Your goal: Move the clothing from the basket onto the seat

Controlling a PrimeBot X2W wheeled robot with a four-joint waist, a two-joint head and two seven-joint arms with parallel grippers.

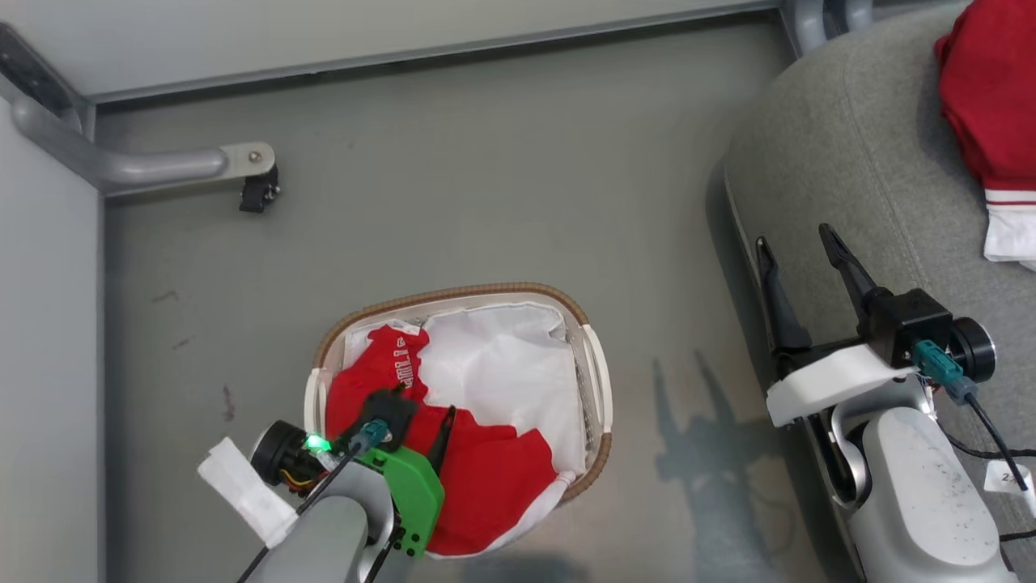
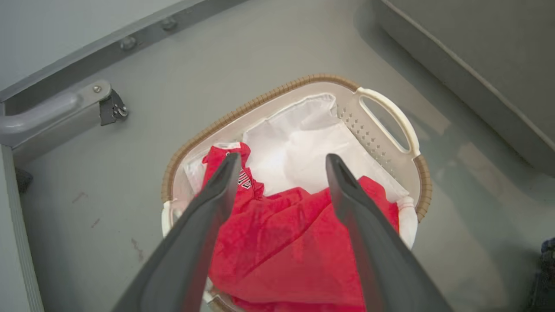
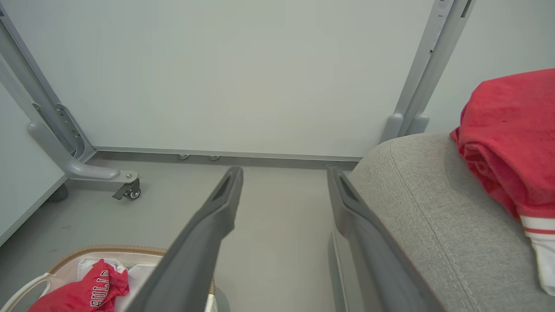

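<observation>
Basket [image 1: 453, 293] sits on the grey floor [image 1: 486, 162], left of the seat [image 1: 850, 162] and well apart from it. One red garment [image 1: 477, 478] lies crumpled in the near half of the basket. White lettering shows on its far-left fold, and a white-trimmed edge spills over the near rim. White liner sheet [image 1: 502, 364] covers the far-right part of the interior.

Left gripper [image 1: 421, 409] hovers over the near-left of the basket, above the red garment. Fingers spread wide, nothing between them; whether they touch the cloth cannot be told.

Right gripper [image 1: 793, 239] is at the near-left edge of the seat, fingers wide and empty.

Second red garment [image 1: 987, 97], with white cuff and red stripe, lies on the far-right of the seat, apart from the right gripper
</observation>
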